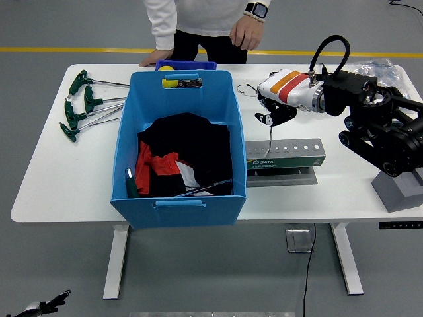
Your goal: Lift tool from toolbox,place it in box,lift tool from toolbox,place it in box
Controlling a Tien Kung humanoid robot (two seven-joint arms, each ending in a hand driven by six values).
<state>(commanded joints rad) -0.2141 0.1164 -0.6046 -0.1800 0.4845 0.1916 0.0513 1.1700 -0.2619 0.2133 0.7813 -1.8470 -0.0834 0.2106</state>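
Observation:
My right hand (271,113) is shut on a tool's handle. The tool's thin metal shaft (269,136) hangs straight down, its tip just above the holes of the grey and green toolbox (291,157). The big blue box (228,112) stands left of the toolbox and holds a black and red cloth (180,155) and a long thin tool (206,187). The hand is to the right of the box's rim, above the table. Only a small part of my left arm (43,306) shows at the lower left corner.
Several green T-handle wrenches (82,102) lie at the table's left. A person stands at the far side, one hand (158,57) on the table, the other (246,30) raised off it. A plastic bag (377,69) lies at the back right. A grey box (400,191) stands at the right.

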